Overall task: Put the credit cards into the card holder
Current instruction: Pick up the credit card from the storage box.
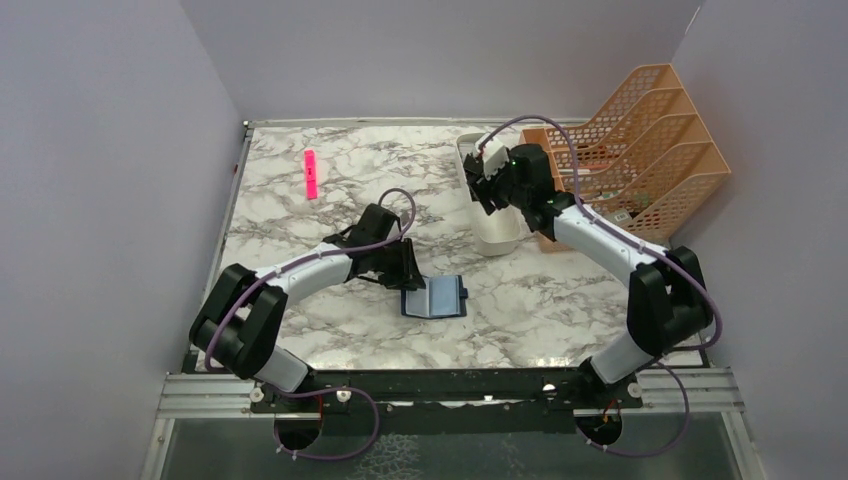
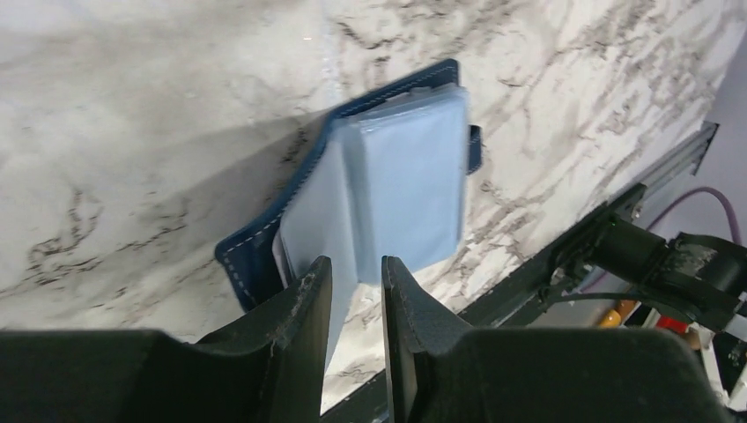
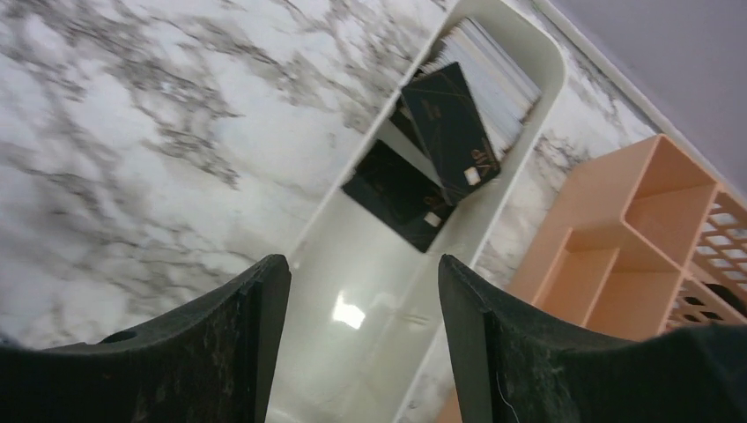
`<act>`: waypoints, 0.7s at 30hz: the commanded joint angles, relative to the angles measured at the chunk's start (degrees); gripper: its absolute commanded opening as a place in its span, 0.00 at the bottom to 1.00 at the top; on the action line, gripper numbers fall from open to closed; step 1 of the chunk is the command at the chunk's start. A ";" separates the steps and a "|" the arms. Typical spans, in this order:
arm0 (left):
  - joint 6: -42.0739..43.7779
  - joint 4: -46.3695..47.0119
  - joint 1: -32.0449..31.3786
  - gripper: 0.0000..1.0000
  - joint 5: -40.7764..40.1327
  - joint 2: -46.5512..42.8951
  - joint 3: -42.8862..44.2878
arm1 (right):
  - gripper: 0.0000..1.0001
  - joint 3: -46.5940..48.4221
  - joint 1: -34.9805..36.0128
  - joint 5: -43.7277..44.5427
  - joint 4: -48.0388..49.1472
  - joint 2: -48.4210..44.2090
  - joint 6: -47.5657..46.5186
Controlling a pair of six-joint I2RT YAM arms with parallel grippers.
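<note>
The card holder (image 1: 434,298) lies open on the marble table, navy outside with pale blue sleeves (image 2: 414,176) inside. My left gripper (image 1: 408,280) sits at its left edge. In the left wrist view the left gripper (image 2: 355,278) has its jaws a narrow gap apart, with a pale sleeve leaf reaching between them against the left finger (image 2: 308,300); bare table still shows through the gap. Two black credit cards (image 3: 449,119) (image 3: 396,194) lie in the long white tray (image 3: 388,317). My right gripper (image 3: 361,282) hangs open above that tray (image 1: 497,235), holding nothing.
An orange mesh file rack (image 1: 630,150) stands right of the tray, close to my right arm. A pink marker (image 1: 311,174) lies at the back left. Purple walls close in the table on three sides.
</note>
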 commanded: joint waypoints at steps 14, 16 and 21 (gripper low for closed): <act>1.31 2.95 2.03 0.30 -0.34 0.33 -4.07 | 0.69 -1.24 -4.00 -1.63 29.18 19.70 -37.32; 1.53 2.85 2.31 0.30 -0.08 -0.04 -4.26 | 0.69 -1.84 -4.00 -1.21 31.82 20.89 -38.24; 2.00 2.54 3.53 0.30 0.72 -1.02 -4.62 | 0.69 -0.43 -4.00 -0.68 32.96 23.96 -39.22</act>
